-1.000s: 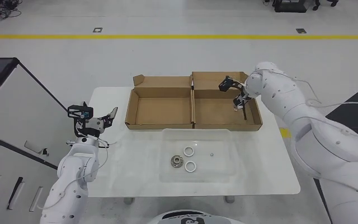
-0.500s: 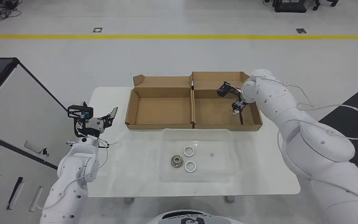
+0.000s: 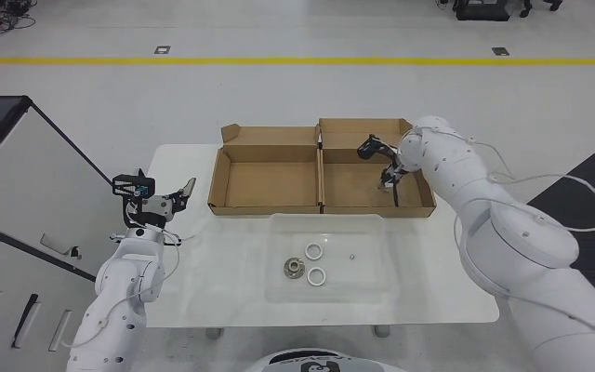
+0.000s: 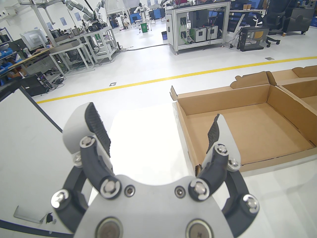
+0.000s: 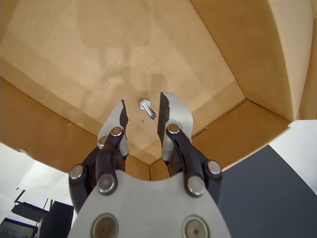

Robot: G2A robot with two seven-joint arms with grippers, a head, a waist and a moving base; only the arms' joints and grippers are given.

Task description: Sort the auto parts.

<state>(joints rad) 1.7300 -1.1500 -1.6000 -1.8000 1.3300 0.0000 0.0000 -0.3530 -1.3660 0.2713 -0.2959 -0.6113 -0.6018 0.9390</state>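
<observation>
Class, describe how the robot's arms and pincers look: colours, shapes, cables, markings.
The left arm and right arm are white, built of rounded glossy shells; a thin pale cable loops along the right one. The left pincer and right pincer match: silver plate with screws, black links, white fingers lined with black ribbed pads.
</observation>
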